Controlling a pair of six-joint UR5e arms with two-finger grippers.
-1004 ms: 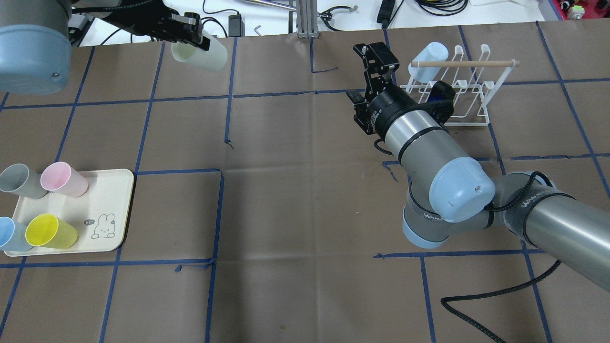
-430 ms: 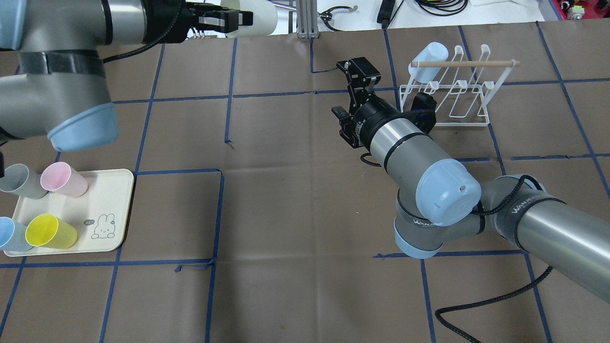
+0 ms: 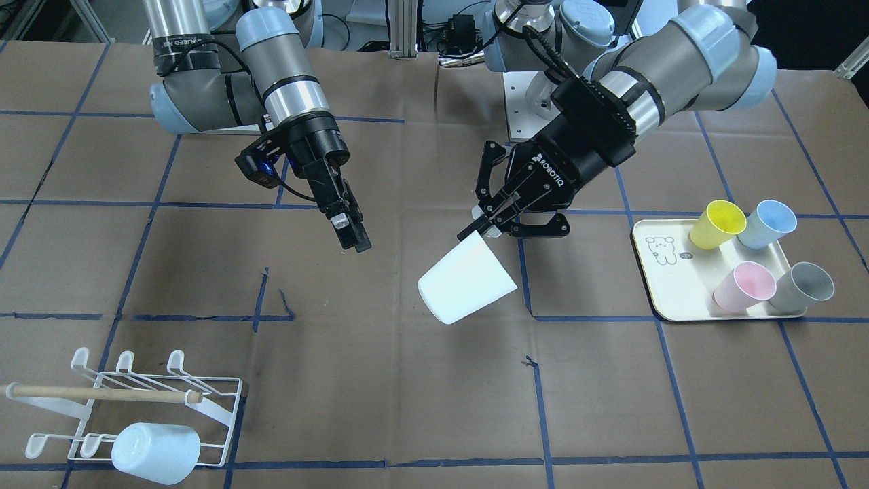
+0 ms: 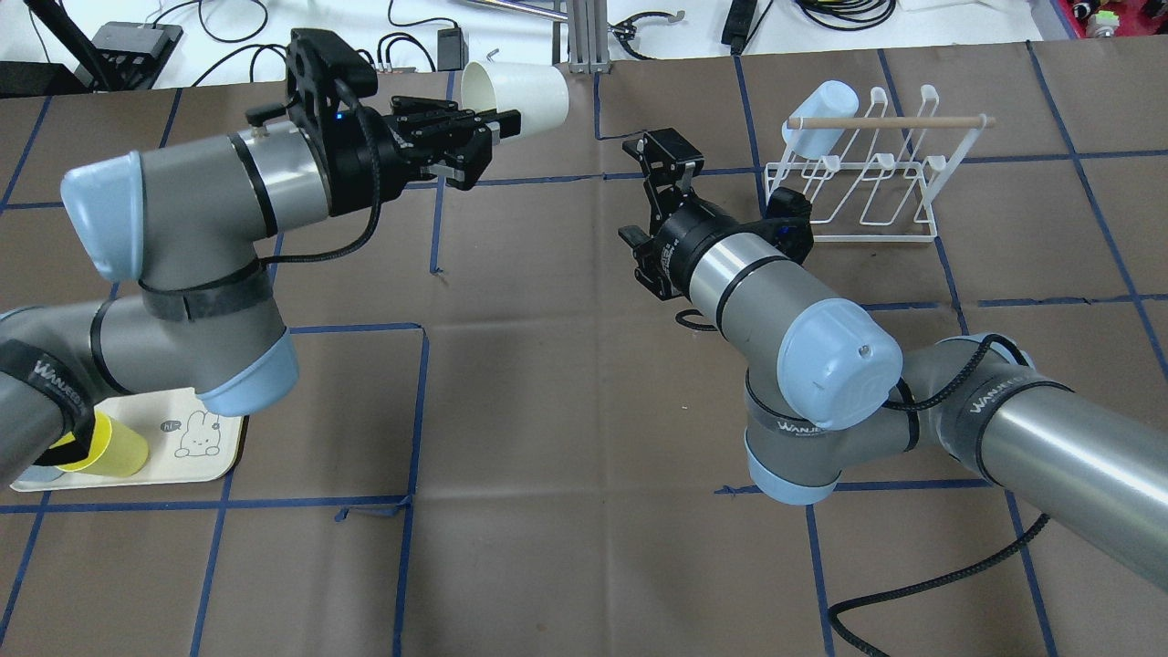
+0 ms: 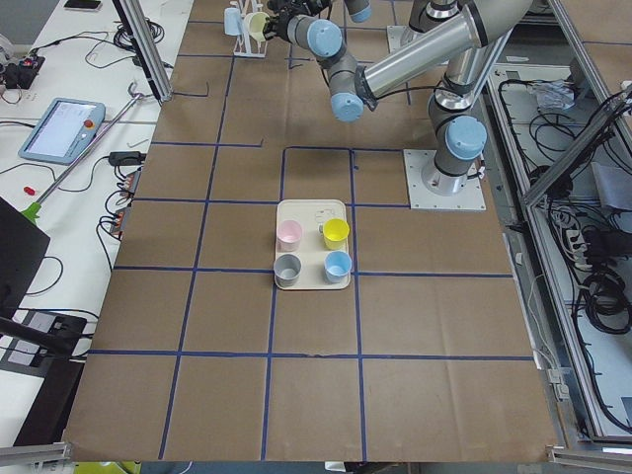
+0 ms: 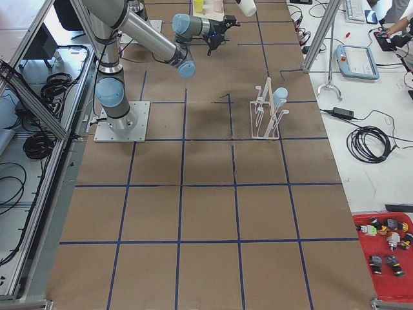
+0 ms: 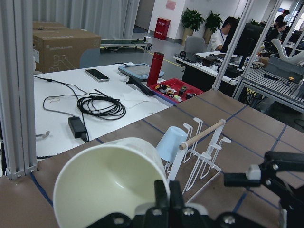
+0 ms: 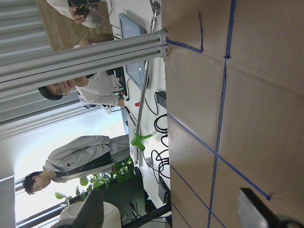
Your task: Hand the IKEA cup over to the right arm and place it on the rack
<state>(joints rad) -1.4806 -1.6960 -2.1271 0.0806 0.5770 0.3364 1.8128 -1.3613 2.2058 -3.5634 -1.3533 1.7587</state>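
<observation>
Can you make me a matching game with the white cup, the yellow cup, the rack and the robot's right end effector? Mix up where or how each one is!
Things:
1. white cup
2. yellow cup
3. rack
4. right end effector

Places or states:
A. open, holding nothing
B. standing on the tray
C. gripped at its rim by the left end effector
D. carries one light blue cup

Pairs: 1-C, 2-B, 3-D, 4-A
</observation>
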